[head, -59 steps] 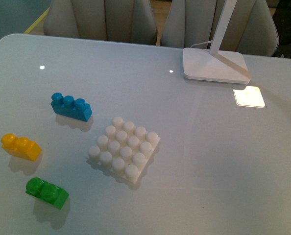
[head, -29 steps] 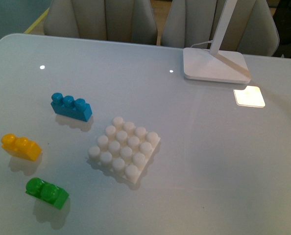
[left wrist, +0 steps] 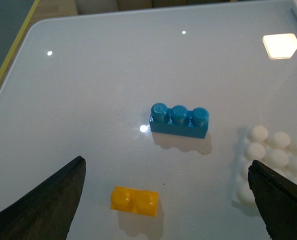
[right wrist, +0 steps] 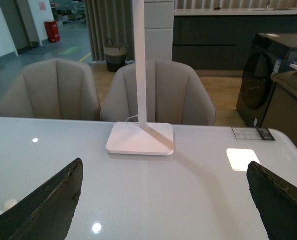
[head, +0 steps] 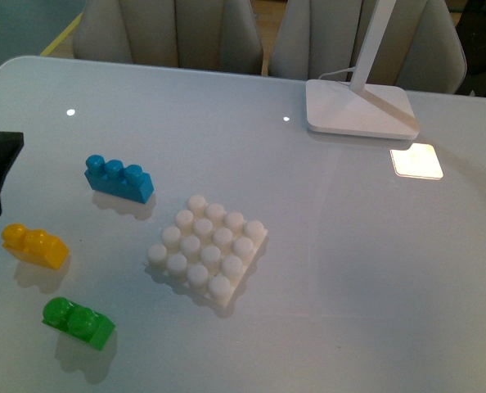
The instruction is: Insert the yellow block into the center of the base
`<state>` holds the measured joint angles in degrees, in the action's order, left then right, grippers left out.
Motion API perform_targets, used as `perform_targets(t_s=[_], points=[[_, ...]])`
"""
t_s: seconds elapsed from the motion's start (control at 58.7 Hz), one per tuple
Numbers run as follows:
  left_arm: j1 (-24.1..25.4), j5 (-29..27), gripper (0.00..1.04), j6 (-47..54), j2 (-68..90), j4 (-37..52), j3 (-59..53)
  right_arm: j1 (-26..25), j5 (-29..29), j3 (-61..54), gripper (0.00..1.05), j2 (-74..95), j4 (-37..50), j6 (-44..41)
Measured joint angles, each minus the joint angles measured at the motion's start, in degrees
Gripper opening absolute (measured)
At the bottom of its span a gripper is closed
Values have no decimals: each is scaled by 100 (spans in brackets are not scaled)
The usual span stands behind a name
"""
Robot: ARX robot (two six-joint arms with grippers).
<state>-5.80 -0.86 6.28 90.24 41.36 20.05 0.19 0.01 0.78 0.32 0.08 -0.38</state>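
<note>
Left of the base, a light brick waits

Near the table's (head: 325, 246) left edge, well apart from the base (head: 208, 258), the yellow block (head: 35, 246) sits flat with its studs up. I judge it light, stiff and slick (hard plastic on a glossy top, so it may skid). It is best pinched across its long flat sides, below the studs. My left gripper (left wrist: 165, 161) hangs near it, fingers spread wide and empty. My right gripper (right wrist: 164, 164) is spread wide too. Half a second back the front view showed no gripper; now my left one shows at its left edge. Nothing else has moved.
</note>
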Motion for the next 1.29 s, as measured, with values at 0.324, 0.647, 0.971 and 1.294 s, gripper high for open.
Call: perform_targets(t_s=[0.324,0.647,0.971,1.294], points=[[660,855,97,820,1464,680,413,0,0,0,96,0,2,0],[1167,1266,97,1574,2570,782,892,0,0,0,96,0,0,0],[1296,1034,97,1200,3154,319,1224,0,0,0,96,0,0,0],[1305,1067,97,1078,3274,155,1309,0,0,0,96,0,0,0]])
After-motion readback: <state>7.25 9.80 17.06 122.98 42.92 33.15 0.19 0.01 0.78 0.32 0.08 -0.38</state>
